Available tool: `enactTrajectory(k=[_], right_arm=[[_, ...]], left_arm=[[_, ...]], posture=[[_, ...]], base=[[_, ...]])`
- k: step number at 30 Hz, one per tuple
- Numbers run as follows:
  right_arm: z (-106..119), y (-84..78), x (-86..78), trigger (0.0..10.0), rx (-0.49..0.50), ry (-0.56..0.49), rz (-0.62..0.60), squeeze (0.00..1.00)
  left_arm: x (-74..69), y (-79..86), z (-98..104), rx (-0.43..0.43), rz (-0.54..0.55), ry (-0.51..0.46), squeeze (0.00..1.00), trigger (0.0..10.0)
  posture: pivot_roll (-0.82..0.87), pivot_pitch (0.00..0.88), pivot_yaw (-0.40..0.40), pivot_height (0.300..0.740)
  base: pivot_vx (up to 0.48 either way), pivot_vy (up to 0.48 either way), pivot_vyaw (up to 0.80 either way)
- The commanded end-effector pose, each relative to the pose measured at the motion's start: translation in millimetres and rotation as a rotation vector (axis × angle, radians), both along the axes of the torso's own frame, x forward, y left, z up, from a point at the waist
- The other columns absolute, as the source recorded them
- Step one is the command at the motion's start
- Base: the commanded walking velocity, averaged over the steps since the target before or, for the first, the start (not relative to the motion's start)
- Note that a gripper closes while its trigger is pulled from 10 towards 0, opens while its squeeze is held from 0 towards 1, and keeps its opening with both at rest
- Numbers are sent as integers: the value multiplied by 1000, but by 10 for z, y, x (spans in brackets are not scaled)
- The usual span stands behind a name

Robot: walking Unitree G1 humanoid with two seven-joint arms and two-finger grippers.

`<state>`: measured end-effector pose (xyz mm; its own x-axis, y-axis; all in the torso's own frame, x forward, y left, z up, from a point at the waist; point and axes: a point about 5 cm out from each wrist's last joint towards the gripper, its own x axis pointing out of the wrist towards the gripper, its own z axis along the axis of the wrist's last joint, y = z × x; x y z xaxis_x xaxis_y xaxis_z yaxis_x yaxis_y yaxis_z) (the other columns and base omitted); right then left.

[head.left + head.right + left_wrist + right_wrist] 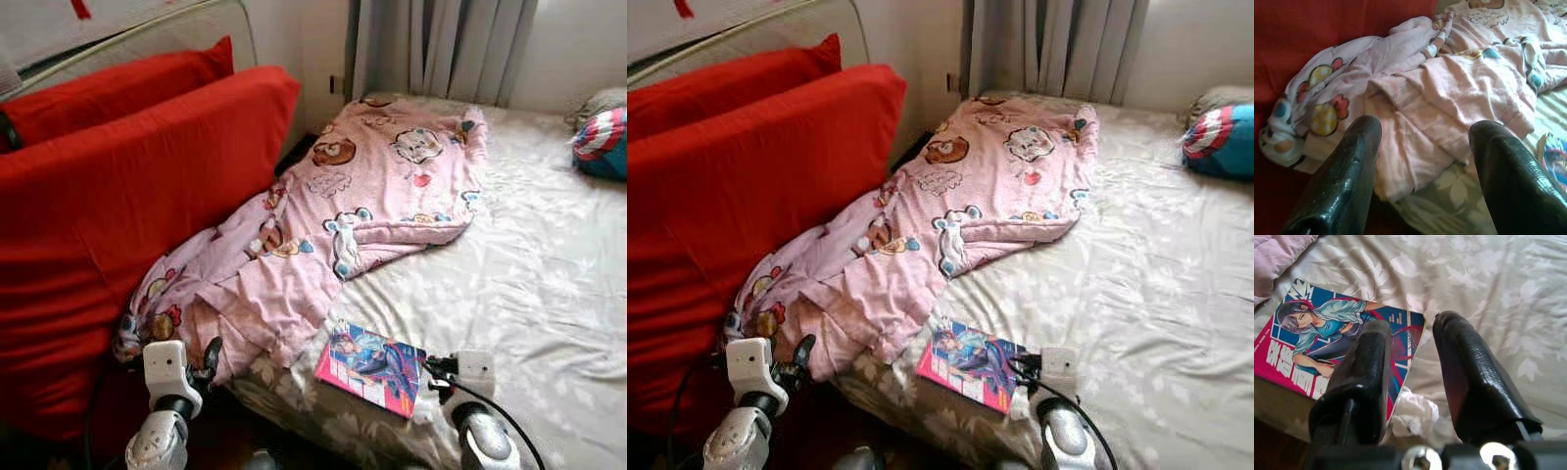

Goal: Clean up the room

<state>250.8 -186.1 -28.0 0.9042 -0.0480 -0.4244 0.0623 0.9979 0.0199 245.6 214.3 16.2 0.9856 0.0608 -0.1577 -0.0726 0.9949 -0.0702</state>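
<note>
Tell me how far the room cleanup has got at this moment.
Nothing looks tidied yet. The pink blanket lies rumpled across the bed, spilling onto the red cushions. The right gripper, open, hovers at the comic book; the left gripper, open, faces the blanket. Both remain to sort.

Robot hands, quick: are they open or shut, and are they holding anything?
Left hand: open, holding nothing, in front of the pink blanket.
Right hand: open, holding nothing, at the edge of the comic book.
</note>
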Motion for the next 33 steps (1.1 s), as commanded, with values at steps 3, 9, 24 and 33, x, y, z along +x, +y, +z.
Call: enactTrajectory(k=[3, 9, 24, 33], right_arm=[[7, 39, 32, 10000, -5, 8, 8, 0], [44, 54, 128, 10000, 55, 28, -22, 408], [84, 121, 299, 10000, 110, 155, -110, 659], [42, -29, 233, 10000, 80, 182, -163, 0]], left_arm=[[-6, 45, 17, 16, -5, 8, 0, 10000], [-13, 53, 69, 21, -11, 0, 0, 10000], [-49, 153, 276, 43, -2, -29, 0, 10000], [-118, 128, 307, 33, -2, -20, 0, 10000]], posture=[[23, 76, 77, 646], [54, 116, 92, 646], [166, 228, 126, 646], [175, 291, 142, 646]], base=[[0, 0, 0], [0, 0, 0], [0, 0, 0], [0, 0, 0]])
